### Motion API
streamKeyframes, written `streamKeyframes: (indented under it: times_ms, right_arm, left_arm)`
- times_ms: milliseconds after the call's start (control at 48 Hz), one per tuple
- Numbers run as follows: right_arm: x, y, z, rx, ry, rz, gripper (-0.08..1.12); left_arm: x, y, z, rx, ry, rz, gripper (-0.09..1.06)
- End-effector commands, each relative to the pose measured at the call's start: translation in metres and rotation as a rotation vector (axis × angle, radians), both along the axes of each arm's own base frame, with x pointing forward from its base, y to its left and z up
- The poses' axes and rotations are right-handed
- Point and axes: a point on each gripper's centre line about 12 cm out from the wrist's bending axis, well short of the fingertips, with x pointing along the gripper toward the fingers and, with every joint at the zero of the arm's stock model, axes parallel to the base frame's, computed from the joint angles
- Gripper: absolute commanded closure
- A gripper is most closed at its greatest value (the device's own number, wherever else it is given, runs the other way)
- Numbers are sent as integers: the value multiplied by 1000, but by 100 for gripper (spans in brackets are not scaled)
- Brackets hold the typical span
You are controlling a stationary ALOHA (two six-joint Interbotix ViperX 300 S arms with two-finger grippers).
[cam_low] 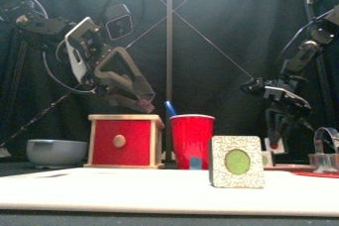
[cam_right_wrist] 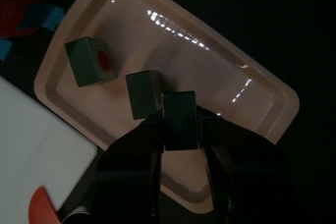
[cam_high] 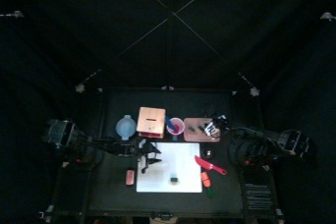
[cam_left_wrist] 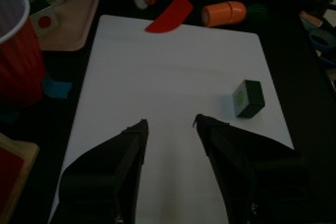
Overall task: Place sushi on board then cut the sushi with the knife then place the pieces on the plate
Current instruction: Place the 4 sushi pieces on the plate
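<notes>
One sushi piece (cam_low: 237,162) (cam_left_wrist: 249,97), dark green with a green centre, stands on the white board (cam_high: 184,161) (cam_left_wrist: 157,71). My left gripper (cam_left_wrist: 171,122) (cam_high: 147,155) hovers open over the board, apart from that piece. A red knife (cam_left_wrist: 174,18) (cam_high: 210,165) lies at the board's right edge. My right gripper (cam_right_wrist: 180,130) (cam_high: 215,127) is over the pink tray (cam_right_wrist: 223,51) (cam_high: 201,129), shut on a sushi piece (cam_right_wrist: 180,118) low above the tray floor. Two more pieces (cam_right_wrist: 92,59) (cam_right_wrist: 141,88) rest on the tray.
Behind the board stand a wooden box with a red drawer front (cam_low: 126,141) (cam_high: 151,122), a red cup (cam_low: 193,141) (cam_high: 176,126) holding a blue knife (cam_low: 169,108), and a blue-grey bowl (cam_low: 57,151) (cam_high: 126,127). An orange toy (cam_left_wrist: 226,12) lies near the red knife.
</notes>
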Motion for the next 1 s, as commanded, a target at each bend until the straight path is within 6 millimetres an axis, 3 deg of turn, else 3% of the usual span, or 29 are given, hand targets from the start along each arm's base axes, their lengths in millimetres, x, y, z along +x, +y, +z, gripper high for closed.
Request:
streamKeyframes:
  times_ms: [21, 208, 396, 688, 812, 1000]
  right_arm:
    - [-1, -1, -5, 2, 6, -5, 51]
    - [-2, -1, -19, 21, 31, -1, 42]
    - [-1, -2, -19, 19, 37, 1, 28]
    - [-1, 2, 15, -5, 18, 11, 26]
    - [10, 19, 40, -38, -47, 82, 26]
    - [41, 70, 65, -25, -190, 263, 26]
  left_arm:
    - [3, 1, 6, -4, -21, 5, 15]
    - [3, 1, 6, -4, -21, 5, 15]
    - [3, 1, 6, -8, -21, 9, 15]
    - [3, 1, 6, -9, -21, 11, 15]
    - [4, 1, 7, -10, -22, 12, 15]
    - [4, 1, 7, -9, -24, 11, 15]
